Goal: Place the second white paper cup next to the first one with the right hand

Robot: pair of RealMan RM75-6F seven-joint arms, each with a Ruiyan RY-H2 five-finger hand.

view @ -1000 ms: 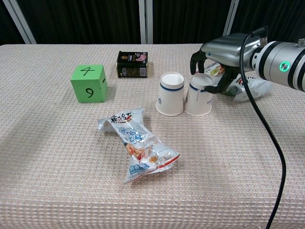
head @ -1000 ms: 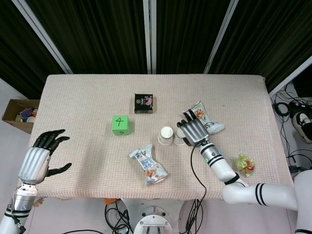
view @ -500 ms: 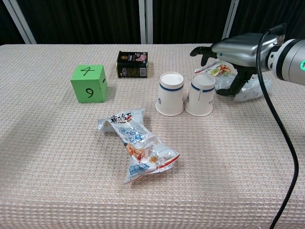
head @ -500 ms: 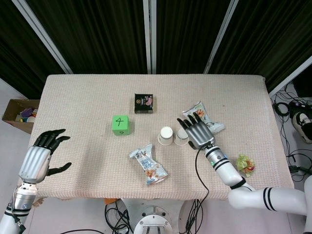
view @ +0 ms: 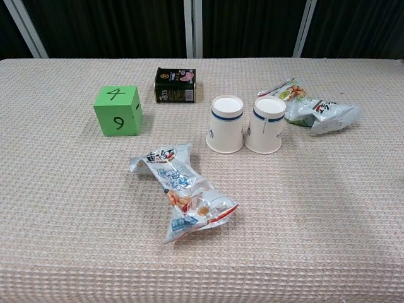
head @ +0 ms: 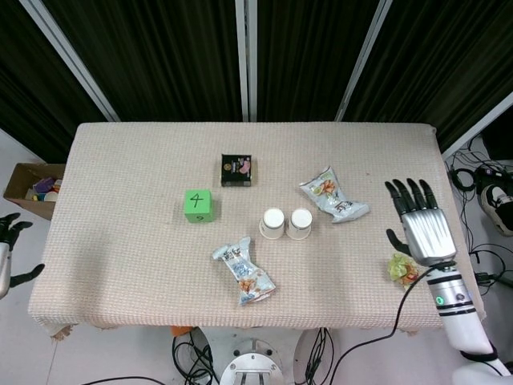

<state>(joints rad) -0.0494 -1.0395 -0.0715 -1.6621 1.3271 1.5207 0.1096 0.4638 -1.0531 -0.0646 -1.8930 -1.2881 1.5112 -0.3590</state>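
Observation:
Two white paper cups stand upside down side by side near the middle of the table, the first cup (head: 273, 224) (view: 227, 124) on the left and the second cup (head: 300, 224) (view: 266, 124) touching it on the right. My right hand (head: 421, 228) hovers open over the table's right edge, far from both cups, fingers spread and holding nothing. Only part of my left hand (head: 8, 253) shows at the far left edge of the head view, off the table. Neither hand appears in the chest view.
A green numbered cube (head: 198, 205) and a dark tin (head: 237, 169) lie left and behind the cups. One snack bag (head: 244, 274) lies in front, another (head: 334, 195) to the right. A crumpled wrapper (head: 403, 269) sits by the right edge.
My right hand has let go of the second cup and drawn back to the table's right edge. My left hand has moved further left, almost out of view.

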